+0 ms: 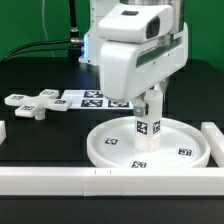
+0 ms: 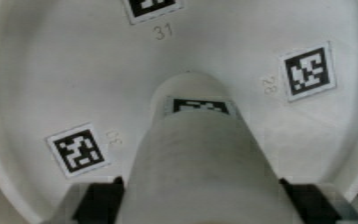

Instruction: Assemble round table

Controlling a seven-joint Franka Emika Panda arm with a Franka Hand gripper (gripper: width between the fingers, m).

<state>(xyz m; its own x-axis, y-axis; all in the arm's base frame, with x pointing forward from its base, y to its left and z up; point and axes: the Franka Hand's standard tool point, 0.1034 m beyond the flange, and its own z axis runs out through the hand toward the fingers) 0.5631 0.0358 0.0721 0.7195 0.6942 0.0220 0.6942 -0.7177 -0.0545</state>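
The large round rimmed disc (image 1: pixel 105 150) lies flat on the black table, tags facing up. The stubby cylinder post (image 1: pixel 148 130) stands upright at the disc's middle, its foot on the disc. My gripper (image 1: pixel 150 102) comes straight down over the post and is shut on its upper part. In the wrist view the post (image 2: pixel 201 150) runs between the two black pads (image 2: pixel 101 202), which press on both its sides, with the disc (image 2: pixel 34 90) all around it. My gripper (image 2: pixel 201 205) holds nothing else. The small cross-shaped piece (image 1: pixel 30 104) lies loose at the exterior view's left.
The marker board (image 1: pixel 90 100) lies flat behind the disc. A long white bar (image 1: pixel 60 180) runs along the front edge, and another (image 1: pixel 214 140) stands at the exterior view's right. Cables hang at the back by the green wall.
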